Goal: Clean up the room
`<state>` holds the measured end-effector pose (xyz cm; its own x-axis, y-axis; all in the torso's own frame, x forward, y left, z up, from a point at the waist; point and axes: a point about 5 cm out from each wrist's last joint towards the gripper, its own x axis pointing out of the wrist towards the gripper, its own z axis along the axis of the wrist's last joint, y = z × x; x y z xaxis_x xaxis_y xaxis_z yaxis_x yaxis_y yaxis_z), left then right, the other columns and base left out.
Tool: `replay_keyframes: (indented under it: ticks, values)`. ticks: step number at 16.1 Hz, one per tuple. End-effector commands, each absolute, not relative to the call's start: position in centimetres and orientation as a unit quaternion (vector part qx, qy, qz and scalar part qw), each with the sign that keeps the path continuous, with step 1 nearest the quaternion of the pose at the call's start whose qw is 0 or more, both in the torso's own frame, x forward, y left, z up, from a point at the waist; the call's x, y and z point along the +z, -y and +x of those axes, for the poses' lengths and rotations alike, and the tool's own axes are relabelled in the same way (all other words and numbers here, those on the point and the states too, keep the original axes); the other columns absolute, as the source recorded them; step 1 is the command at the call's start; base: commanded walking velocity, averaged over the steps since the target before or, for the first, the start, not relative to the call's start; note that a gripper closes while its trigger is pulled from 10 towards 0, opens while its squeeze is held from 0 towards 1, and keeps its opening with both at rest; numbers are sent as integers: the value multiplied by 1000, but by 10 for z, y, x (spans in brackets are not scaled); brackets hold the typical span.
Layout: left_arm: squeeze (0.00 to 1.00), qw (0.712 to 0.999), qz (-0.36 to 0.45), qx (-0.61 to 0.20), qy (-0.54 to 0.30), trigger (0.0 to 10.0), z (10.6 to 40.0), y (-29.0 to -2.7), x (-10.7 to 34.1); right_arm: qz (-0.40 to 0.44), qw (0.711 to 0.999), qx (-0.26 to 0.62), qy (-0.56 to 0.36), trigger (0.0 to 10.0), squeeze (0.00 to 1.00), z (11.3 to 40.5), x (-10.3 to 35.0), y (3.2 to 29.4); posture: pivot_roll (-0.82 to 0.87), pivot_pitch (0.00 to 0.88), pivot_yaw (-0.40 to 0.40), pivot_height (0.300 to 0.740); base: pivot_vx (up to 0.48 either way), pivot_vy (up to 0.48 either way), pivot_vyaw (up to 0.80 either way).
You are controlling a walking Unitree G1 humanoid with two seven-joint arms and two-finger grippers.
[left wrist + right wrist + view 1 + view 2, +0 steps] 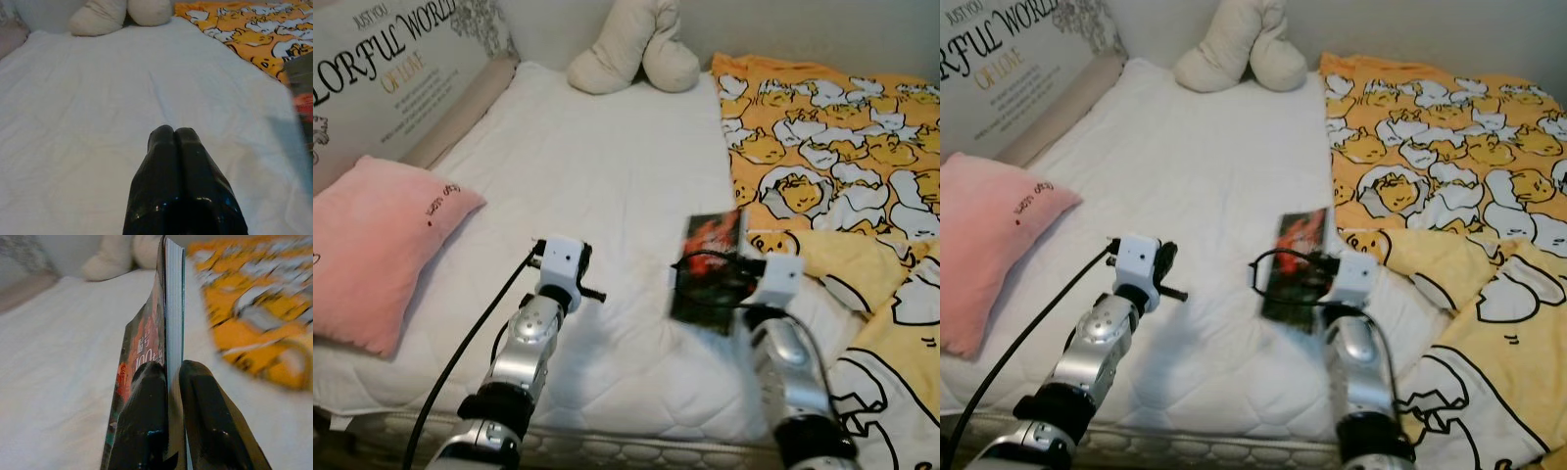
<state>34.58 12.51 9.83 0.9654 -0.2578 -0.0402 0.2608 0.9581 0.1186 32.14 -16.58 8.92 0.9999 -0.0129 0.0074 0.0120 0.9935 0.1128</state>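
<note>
- Holding a book point(146, 350) edge-on, my right gripper point(168, 369) has its two black fingers pinched on either side of it; I see a dark cover with red and orange artwork and a white page block.
- From the head camera the book point(710, 269) stands just beyond the right gripper point(729, 279), raised over the white mattress point(607, 176), cover facing my left.
- My right arm reaches forward over the bed edge, wrist bent up, a black cable looping beside it.
- My left gripper point(174, 134) hangs over bare mattress to the left of the book, fingers pressed together on nothing, arm stretched forward.
- Cover writing reads partly as "100" among white characters I cannot make out.
- Far left of the left gripper lies a pink pillow point(372, 240) with small dark script too small to read.
- Behind it a headboard cushion point(396, 59) reads "JUST YOU", "…LORFUL WORLD", "OF LOVE".
- Right of the book spreads an orange blanket point(832, 127) with cartoon eggs; a cream plush point(636, 49) sits well beyond both grippers.
</note>
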Motion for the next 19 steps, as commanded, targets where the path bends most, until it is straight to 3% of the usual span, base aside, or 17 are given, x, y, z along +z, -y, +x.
replay_keyframes:
  ticks: [1, 3, 6, 19]
  values:
    - [0, 992, 37, -121, -8, 10000, 349, -127, 101, 10, 999, -12, 42, 0, 0, 316, 102, 163, 117, 0, 13, 740, 0, 0, 0]
    - [0, 995, -8, -102, -9, 10000, 349, -131, 101, -64, 997, -18, 44, 0, 0, 292, 90, 164, 111, 0, 1, 740, 0, 214, 0]
    - [0, 997, -23, -71, 0, 10000, 348, -131, 104, -82, 996, -34, 16, 0, 0, 285, 77, 177, 114, 0, -7, 740, 0, 421, 0]
    - [0, 992, -49, -117, 28, 10000, 344, -100, 117, -65, 997, 35, 28, 0, 0, 299, 86, 163, 118, 0, -3, 740, 0, 436, 0]
